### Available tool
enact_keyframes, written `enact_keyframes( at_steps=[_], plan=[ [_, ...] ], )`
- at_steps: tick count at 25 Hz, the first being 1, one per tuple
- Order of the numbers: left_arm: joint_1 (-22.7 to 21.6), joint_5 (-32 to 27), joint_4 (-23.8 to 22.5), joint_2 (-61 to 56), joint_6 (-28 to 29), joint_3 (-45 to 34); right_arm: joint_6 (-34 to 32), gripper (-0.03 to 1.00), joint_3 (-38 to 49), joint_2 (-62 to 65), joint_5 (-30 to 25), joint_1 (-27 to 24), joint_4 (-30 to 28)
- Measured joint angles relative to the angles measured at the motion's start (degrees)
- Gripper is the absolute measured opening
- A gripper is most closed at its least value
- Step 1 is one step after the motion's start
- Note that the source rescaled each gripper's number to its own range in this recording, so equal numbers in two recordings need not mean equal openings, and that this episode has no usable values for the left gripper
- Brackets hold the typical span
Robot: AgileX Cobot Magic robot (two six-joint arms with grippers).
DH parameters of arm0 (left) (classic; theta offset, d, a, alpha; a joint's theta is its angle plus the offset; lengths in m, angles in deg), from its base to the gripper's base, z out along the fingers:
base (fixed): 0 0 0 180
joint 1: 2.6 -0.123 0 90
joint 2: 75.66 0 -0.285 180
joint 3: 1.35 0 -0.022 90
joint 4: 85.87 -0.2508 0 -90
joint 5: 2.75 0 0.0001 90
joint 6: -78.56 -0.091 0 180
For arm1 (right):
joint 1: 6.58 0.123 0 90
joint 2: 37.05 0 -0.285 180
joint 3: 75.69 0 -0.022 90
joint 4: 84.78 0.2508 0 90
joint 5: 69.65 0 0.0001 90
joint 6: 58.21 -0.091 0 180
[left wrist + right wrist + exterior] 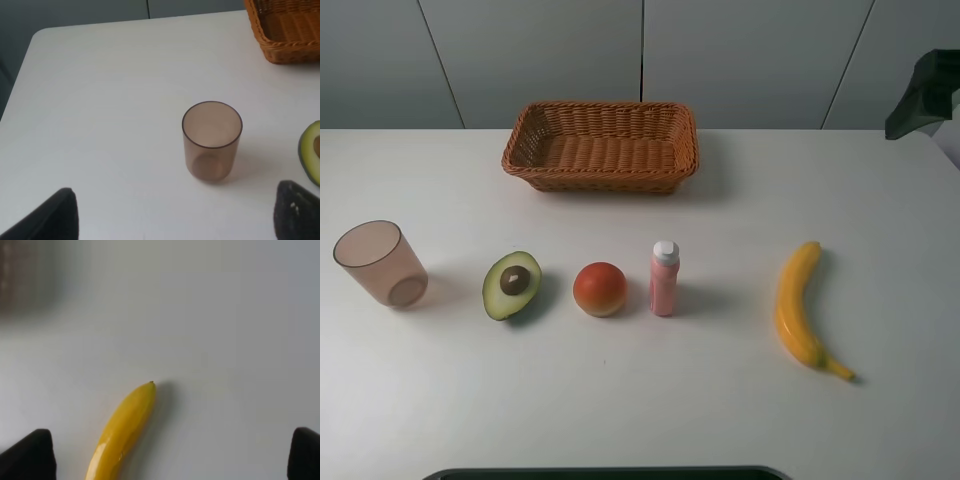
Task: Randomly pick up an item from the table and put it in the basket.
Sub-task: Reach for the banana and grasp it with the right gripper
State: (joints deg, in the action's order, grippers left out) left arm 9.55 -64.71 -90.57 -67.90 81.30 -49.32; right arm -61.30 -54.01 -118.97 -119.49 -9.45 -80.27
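Observation:
The yellow banana (798, 305) lies on the white table (880, 200) at the right, stem tip toward the front. It also shows in the right wrist view (125, 432). My right gripper (167, 457) is open and empty, hovering above the table, well clear of the banana. The brown wicker basket (600, 147) stands at the back centre and holds nothing. My left gripper (175, 220) is open and empty above the left of the table, near the cup. Only a dark part of the right arm (923, 95) shows in the high view.
A translucent pinkish cup (380, 263) stands upright at the front left, also seen in the left wrist view (211, 142). In a row to its right are a halved avocado (512, 285), a red-orange round fruit (600, 289) and a pink bottle with white cap (664, 278).

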Motion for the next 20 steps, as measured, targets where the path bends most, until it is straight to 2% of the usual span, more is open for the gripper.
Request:
enact_keyframes(
  at_steps=[9,20],
  plan=[
    [0.00,0.00,0.00,0.00,0.00,0.00,-2.08,1.00,5.04,-7.06,6.88,0.00,1.04],
    [0.00,0.00,0.00,0.00,0.00,0.00,-1.10,1.00,5.54,-18.33,9.91,0.58,3.53]
  ],
)
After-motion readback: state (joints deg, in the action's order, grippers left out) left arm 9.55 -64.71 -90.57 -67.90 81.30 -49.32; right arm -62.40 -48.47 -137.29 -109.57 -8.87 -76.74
